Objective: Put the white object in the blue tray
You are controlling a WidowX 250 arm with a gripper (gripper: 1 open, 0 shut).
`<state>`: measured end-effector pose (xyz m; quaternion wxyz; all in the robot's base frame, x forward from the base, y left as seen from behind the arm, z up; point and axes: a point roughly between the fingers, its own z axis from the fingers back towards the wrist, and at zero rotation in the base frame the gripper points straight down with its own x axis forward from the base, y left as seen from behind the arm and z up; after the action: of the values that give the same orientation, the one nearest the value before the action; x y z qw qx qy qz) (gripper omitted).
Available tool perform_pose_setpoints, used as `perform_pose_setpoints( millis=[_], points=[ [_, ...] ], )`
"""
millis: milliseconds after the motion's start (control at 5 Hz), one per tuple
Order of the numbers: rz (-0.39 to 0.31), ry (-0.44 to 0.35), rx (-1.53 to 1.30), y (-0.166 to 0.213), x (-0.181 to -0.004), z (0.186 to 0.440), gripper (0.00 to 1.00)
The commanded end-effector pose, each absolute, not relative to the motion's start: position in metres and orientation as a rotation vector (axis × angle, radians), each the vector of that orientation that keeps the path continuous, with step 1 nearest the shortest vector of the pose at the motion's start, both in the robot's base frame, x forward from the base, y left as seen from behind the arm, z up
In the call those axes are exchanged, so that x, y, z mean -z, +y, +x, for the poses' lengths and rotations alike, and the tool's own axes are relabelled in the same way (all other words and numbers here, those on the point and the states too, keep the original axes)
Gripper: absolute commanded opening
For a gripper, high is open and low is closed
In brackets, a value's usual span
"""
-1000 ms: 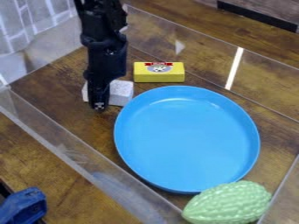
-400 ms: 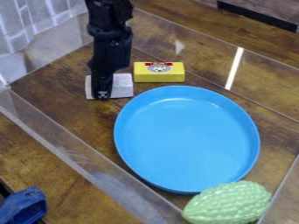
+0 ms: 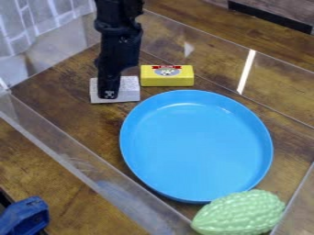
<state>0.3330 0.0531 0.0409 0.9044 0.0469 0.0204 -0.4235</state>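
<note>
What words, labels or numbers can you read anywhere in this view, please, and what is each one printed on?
Nothing can be quoted letter for letter.
Yellow box: a red label with a pale mark in its middle; any lettering is too small and blurred to read.
White object: dark specks beneath the claw, not readable as text.
Blue tray and green fruit: no markings visible.
</note>
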Motion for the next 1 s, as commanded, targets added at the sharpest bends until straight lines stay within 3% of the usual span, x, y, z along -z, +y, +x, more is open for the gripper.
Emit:
perform_pose_setpoints(
  millis=[0,800],
  points=[
    [0.141,-0.001,0.906,0.047,-0.059,0.347,0.0],
    [0.163,0.018,0.958,0.043,-0.071,0.345,0.0]
  ],
)
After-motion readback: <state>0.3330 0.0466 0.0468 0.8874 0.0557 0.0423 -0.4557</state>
